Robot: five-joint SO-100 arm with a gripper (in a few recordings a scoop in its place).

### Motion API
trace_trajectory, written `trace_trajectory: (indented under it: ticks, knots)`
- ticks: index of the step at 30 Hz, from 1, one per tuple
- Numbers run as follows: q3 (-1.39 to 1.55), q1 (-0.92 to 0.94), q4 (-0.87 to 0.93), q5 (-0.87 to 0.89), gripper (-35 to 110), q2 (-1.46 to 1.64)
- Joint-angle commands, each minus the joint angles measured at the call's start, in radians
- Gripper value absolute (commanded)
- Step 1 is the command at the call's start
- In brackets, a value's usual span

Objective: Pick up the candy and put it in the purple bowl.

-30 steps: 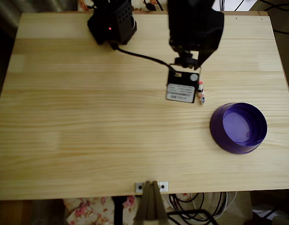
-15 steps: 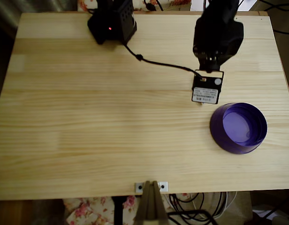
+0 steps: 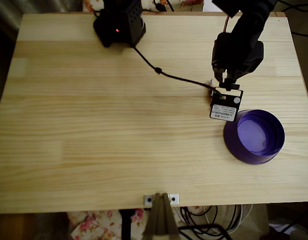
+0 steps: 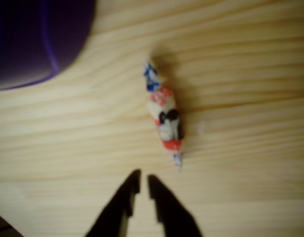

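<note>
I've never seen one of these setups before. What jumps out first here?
The glossy purple bowl on the right side of the pale wooden table in the overhead view. Beside it hangs the black arm's gripper, fingertips nearly together, with the small wrapped candy lying on the wood just ahead in the wrist view.

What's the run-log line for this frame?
gripper: nearly shut, empty | candy: on table, ahead of fingertips | purple bowl: empty | phase: pre-grasp
</note>
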Motion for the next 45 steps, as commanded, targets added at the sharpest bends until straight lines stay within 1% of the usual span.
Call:
trace_trajectory:
  ticks: [1,3,9,12,22,31,34,36,45]
  knots:
    - [-0.084,-0.008,0.014,-0.002,11,0.035]
    - [-0.094,-0.003,0.012,-0.009,13,0.026]
    - [-0.091,0.015,-0.020,-0.028,14,0.014]
    - [-0.069,0.015,-0.066,-0.046,19,0.014]
    - [0.071,0.044,-0.201,-0.084,19,0.063]
    - [0.186,0.071,-0.265,-0.066,19,0.112]
    - [0.204,0.074,-0.290,-0.064,13,0.110]
    - [0.204,0.075,-0.291,-0.071,0,0.110]
    - [0.196,0.075,-0.247,-0.060,0,0.141]
